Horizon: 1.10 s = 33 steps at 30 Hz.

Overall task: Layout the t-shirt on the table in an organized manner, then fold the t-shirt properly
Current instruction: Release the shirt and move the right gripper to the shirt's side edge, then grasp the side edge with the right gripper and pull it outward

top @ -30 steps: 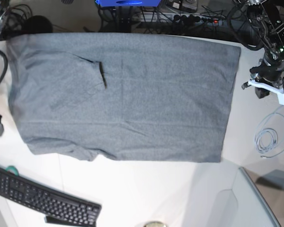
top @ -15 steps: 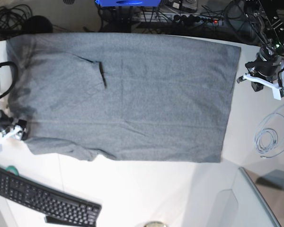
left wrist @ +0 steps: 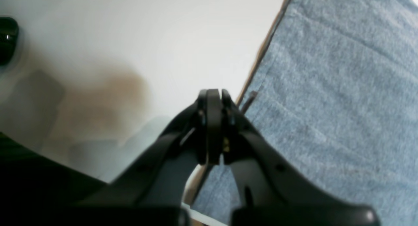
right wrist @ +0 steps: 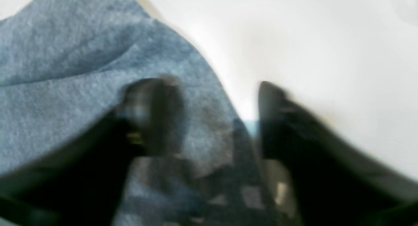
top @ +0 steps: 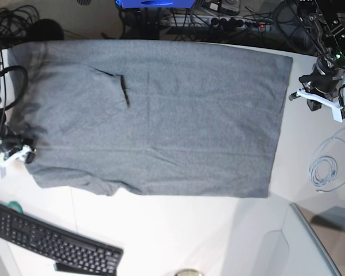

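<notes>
**Right arm closes in on shirt's near corner**

The plain heather-grey knit t-shirt (top: 149,115) lies spread across the large white matte surface (top: 178,230), one sleeve folded inward onto the body. Within the last second the right gripper (top: 11,155), only partly in the overhead view a second ago, has come in to the shirt's lower corner on that view's left; its fingers (right wrist: 153,115) stand apart, straddling the cloth edge, nothing yet held. The left gripper (top: 316,99) has drifted slightly up beside the opposite hem, its fingers (left wrist: 212,121) pressed together and empty. The layout looks largely done; a corner pinch to start the fold seems the likely next step.
</notes>
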Each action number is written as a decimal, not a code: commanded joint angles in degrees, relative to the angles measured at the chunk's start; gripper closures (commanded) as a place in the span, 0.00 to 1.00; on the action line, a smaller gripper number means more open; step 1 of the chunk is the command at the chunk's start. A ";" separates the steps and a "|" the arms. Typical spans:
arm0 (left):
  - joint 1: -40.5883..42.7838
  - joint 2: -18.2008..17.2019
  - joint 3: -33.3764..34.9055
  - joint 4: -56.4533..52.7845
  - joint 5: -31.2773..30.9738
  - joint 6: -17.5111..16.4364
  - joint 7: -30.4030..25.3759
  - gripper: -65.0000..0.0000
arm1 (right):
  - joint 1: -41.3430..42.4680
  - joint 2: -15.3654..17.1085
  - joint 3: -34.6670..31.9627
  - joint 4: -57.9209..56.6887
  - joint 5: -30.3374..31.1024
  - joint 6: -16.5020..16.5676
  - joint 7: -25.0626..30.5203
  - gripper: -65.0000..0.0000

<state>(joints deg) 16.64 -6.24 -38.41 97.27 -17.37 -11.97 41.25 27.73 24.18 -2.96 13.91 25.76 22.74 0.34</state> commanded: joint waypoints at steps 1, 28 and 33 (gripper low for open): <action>-0.25 -1.01 -0.22 0.88 -0.35 0.14 -1.21 1.00 | 0.63 0.39 0.10 0.46 0.22 0.33 -1.17 0.66; -1.66 -1.28 -0.05 0.79 -0.35 0.14 -1.21 1.00 | -29.62 -6.21 19.45 66.92 0.31 0.60 -33.88 1.00; -2.01 -1.28 -0.05 0.79 -0.35 0.14 -1.21 1.00 | -34.01 -10.43 19.45 73.60 0.13 0.42 -39.50 1.00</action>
<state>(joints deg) 15.09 -6.72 -38.22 97.21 -17.32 -11.94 41.23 -6.57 13.06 16.14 86.63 25.41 23.11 -39.70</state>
